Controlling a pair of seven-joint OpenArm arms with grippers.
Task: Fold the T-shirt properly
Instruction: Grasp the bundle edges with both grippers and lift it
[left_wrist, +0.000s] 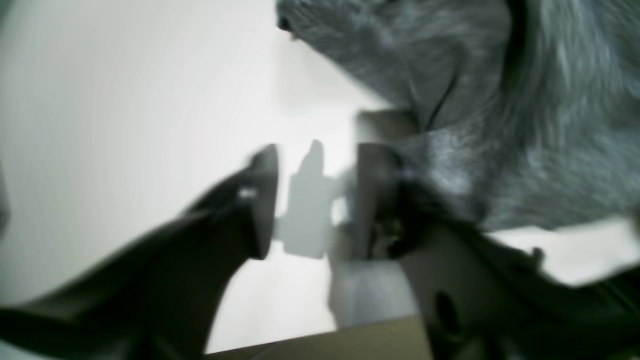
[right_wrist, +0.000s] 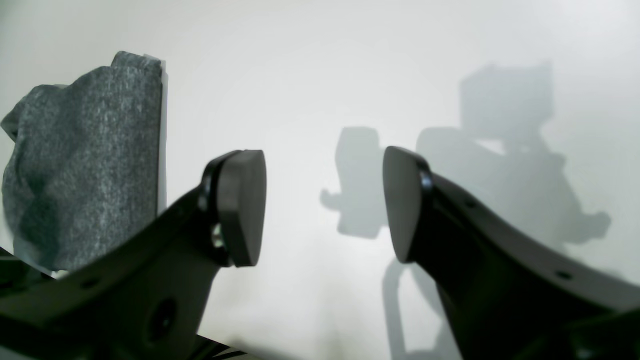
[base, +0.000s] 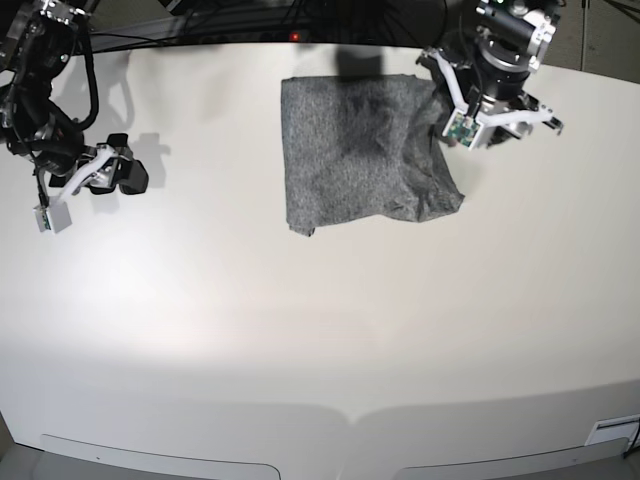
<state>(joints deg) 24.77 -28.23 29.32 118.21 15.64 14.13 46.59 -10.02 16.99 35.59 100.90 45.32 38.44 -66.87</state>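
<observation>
The dark-grey T-shirt (base: 360, 150) lies folded into a rough rectangle at the far middle of the white table (base: 300, 330), with a rumpled flap at its right side. My left gripper (base: 450, 105) is at that right edge. In the blurred left wrist view the left gripper (left_wrist: 317, 200) is open, bare table shows between the fingers, and the shirt (left_wrist: 500, 100) lies against the right finger (left_wrist: 372, 200). My right gripper (base: 132, 178) is far to the left, open and empty. In the right wrist view the right gripper (right_wrist: 322, 205) is over bare table, with the shirt (right_wrist: 85, 165) far off at the left.
The table's front edge (base: 350, 415) runs along the bottom of the base view. Dark cables and frame parts (base: 250, 20) sit behind the table's far edge. Shadows of the arm fall on the table in the right wrist view (right_wrist: 500, 150).
</observation>
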